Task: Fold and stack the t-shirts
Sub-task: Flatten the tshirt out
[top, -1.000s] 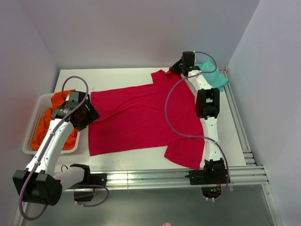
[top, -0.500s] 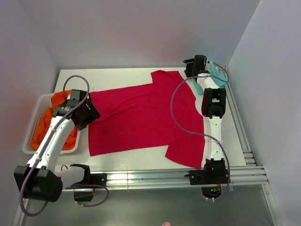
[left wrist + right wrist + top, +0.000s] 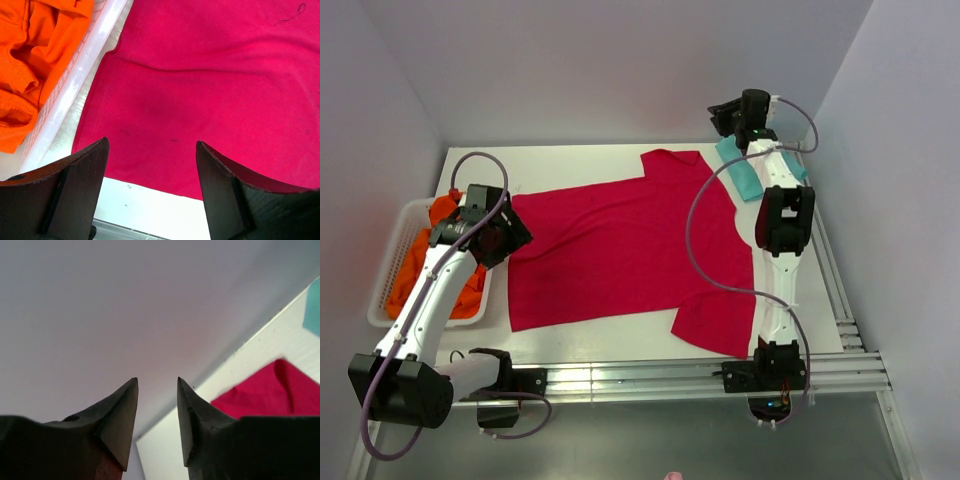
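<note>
The red t-shirt lies flat and open in the middle of the desk. Its long way runs from left to right. The bottom edge points left, toward the white basket. The neck end points right, under the right arm. One sleeve sticks out toward the back wall and the other toward the near edge. The teal t-shirt is a small folded strip in the far right corner, just beside the red one. It lies slanted, and the right arm covers part of it. Orange clothes sit bunched up in the basket.

The left pincer hangs over the left bottom corner of the red t-shirt. Its two fingers are wide apart and hold nothing. The right pincer is up in the air by the back wall. Its fingers have a small gap between them, with nothing in it.

A second ago the right pincer was low, at the far sleeve of the red t-shirt. Now it has lifted up and moved back, away from the cloth. More of the teal t-shirt shows on the left of that arm now. The left arm has hardly moved. The red t-shirt lies the same way as before.
</note>
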